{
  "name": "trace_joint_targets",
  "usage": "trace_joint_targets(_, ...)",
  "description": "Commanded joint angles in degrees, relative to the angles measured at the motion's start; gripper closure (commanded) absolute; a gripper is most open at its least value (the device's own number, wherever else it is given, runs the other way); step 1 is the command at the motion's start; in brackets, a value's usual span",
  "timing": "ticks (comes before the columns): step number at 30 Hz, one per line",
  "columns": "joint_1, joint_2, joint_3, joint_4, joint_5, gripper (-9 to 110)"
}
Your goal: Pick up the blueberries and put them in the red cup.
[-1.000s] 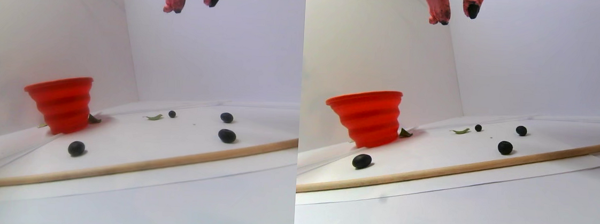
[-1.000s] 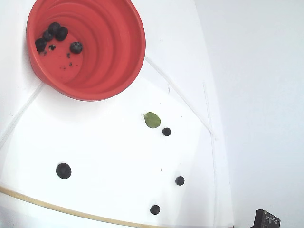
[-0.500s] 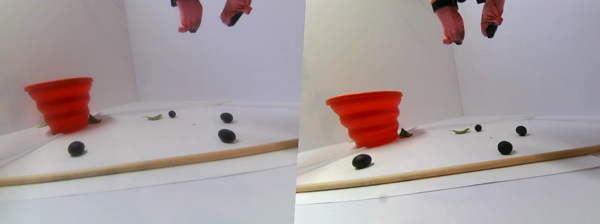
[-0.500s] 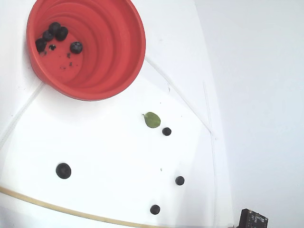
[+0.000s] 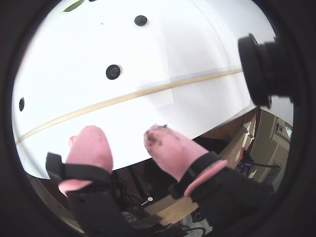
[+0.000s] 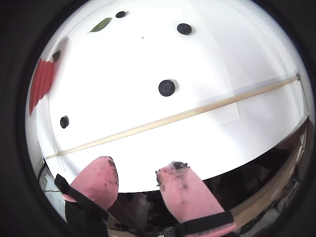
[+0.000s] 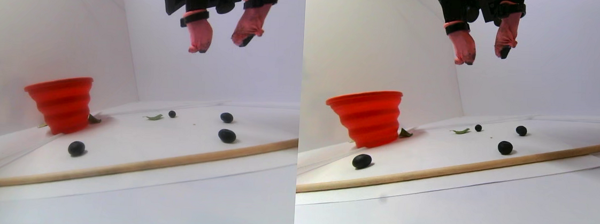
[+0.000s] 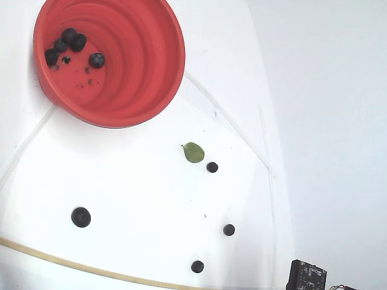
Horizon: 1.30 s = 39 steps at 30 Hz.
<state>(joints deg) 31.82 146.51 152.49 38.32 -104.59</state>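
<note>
My tool (image 7: 221,45) has dropped lower at the top of the stereo view, released and empty. Four blueberries (image 8: 81,217) lie loose on the tabletop (image 8: 151,199), lower frame; others sit in the red cup (image 8: 151,72), upper left. They look soft and easily squashed, so I'd pinch gently across the middle. No writing is readable.

A gripper (image 7: 221,42) with pink-covered fingers (image 7: 200,36) parted and holding nothing hangs high above a white sheet (image 7: 170,137) in the stereo pair view. Below, the red cup (image 7: 62,103) stands upright at left, with four blueberries (image 7: 76,148) scattered apart on the sheet, a green leaf (image 7: 154,117) beside the smallest. A wooden rod (image 7: 131,166) lies across the sheet's near edge.
</note>
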Motion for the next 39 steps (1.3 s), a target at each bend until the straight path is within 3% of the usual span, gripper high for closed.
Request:
trace_joint_targets(1, 0.88, -2.9, -1.93, -3.69, -0.7, 85)
trace_joint_targets(39, 2.55, -24.26, -7.38, -19.86, -2.55, 85)
